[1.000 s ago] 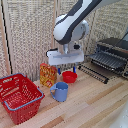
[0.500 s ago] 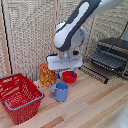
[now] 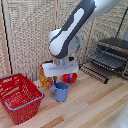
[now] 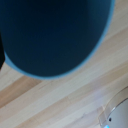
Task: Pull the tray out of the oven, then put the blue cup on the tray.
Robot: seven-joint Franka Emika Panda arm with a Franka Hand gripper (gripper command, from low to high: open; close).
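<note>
The blue cup stands upright on the wooden table, handle towards the exterior view's left. My gripper hangs right above its rim, in plain view below the white wrist. In the wrist view the blue cup fills most of the picture, very close, and one dark finger shows at the edge beside the cup's wall, so the jaws stand apart. The oven sits at the exterior view's right with its door folded down. The tray of wire bars lies in its mouth.
A small red bowl and an orange-yellow item stand just behind the cup. A red plastic basket sits at the exterior view's left. A woven screen backs the table. A pale round object shows at one corner of the wrist view.
The arm has dropped and shifted slightly towards the exterior view's left, bringing the wrist down over the blue cup. The cup, bowl and oven have not moved.
</note>
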